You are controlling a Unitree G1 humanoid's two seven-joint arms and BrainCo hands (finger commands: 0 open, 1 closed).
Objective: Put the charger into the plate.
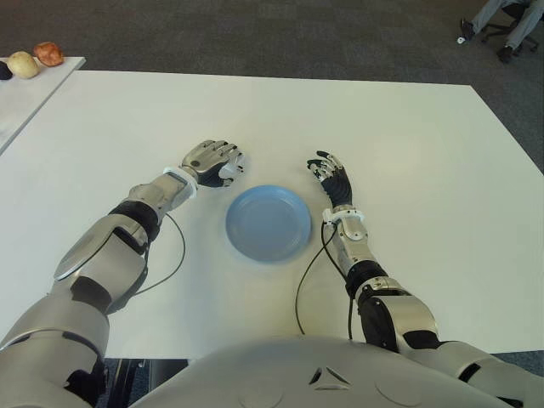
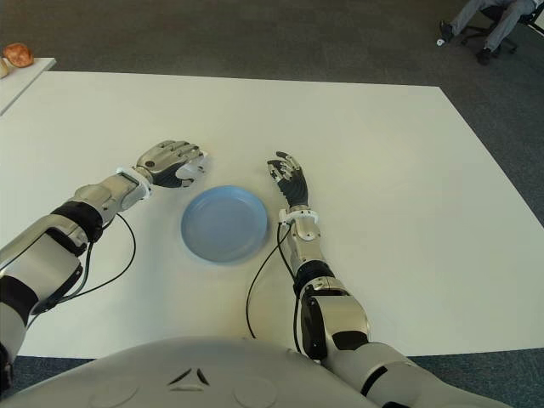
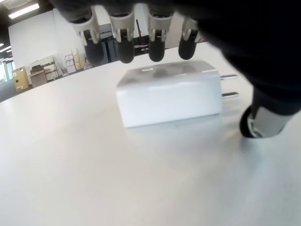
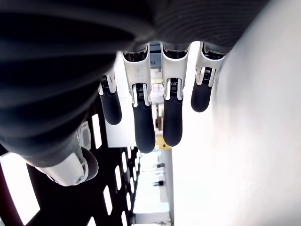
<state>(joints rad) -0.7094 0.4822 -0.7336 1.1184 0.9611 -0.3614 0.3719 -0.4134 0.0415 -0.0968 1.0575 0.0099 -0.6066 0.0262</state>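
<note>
Reaching stage: left hand (image 1: 212,161) arches loose, unclosed fingers (image 3: 123,49) over the white blocky plastic charger (image 3: 170,94) lying on the white desk (image 1: 408,153) beside the round blue plate (image 1: 268,223); right hand (image 1: 332,177) relaxed, empty; next, close and carry.

Plate (image 1: 268,223) sits mid-table (image 1: 408,153); charger (image 3: 171,92) lies under the left robot hand (image 1: 212,161), just left of it.

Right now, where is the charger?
The charger lies on the white table under the left robot hand, just left of the blue plate. Only the left wrist view shows it; the fingers hover above without gripping.
</note>
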